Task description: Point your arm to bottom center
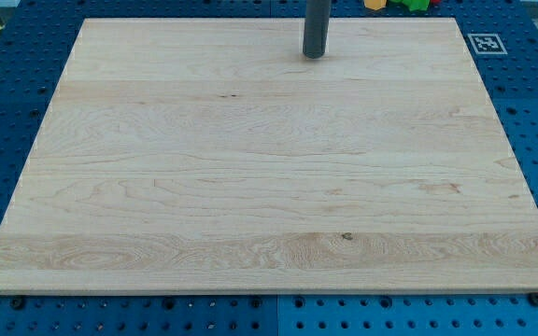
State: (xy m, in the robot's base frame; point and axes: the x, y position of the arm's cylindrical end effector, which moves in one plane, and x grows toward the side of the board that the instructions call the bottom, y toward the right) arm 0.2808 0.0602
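Near the view's top edge, my tip (314,54) rested on the worktop (250,187); no claw fitted, so no open or closed state. Yellow block (375,4) and green block (409,4) lay just right. Opening step; bottom centre lay far below, calling for a long downward sweep.

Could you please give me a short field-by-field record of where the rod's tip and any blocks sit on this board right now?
board: wooden board on a blue pegboard table
my tip: near the view's top, slightly right of centre
blocks: a yellow block and a green block, cut off at the view's top edge, shapes unclear
tip versus blocks: below and to the view's left of both, apart from them
marker: black-and-white tag by the board's top right corner
target: bottom centre, not yet reached
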